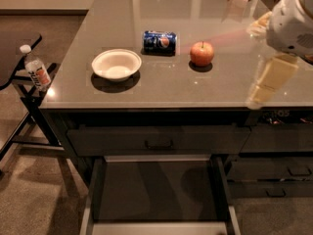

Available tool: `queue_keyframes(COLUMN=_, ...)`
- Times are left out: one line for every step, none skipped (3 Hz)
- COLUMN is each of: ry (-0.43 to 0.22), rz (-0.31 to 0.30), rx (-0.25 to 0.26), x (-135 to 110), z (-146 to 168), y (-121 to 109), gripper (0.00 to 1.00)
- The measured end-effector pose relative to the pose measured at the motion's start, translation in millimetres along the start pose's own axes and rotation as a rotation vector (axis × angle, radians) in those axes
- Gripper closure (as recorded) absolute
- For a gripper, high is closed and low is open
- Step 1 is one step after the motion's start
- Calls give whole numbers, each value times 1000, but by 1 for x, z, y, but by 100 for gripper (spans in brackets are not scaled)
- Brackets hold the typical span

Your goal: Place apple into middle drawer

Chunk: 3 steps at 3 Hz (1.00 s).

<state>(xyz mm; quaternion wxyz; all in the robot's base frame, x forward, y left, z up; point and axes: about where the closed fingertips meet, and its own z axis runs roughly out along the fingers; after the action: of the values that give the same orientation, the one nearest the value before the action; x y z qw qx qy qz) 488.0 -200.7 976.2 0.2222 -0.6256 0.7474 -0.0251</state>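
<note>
Glossy grey tabletop [161, 89]: small red-orange apple [201, 54] near toppled blue soda can [159, 41]. Cream gripper [271, 80] hovering right, well apart; grip open. Dark-grey middle drawer [156, 190] open below. Step: approach; next, descend over apple.

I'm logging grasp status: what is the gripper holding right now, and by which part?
Nothing that shows. The gripper hangs at the right of the counter, apart from the apple, which rests there beside the soda can.
</note>
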Motion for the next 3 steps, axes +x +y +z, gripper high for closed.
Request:
queue_keyframes(ry=-54, rz=-40, rx=92, x=-18, z=13, y=-48, gripper=0)
queue_keyframes(ry=-54, rz=-40, rx=92, x=-18, z=13, y=-48, gripper=0)
queue_keyframes(ry=-59, rz=-41, rx=86, x=-14, z=22, y=-60, gripper=0)
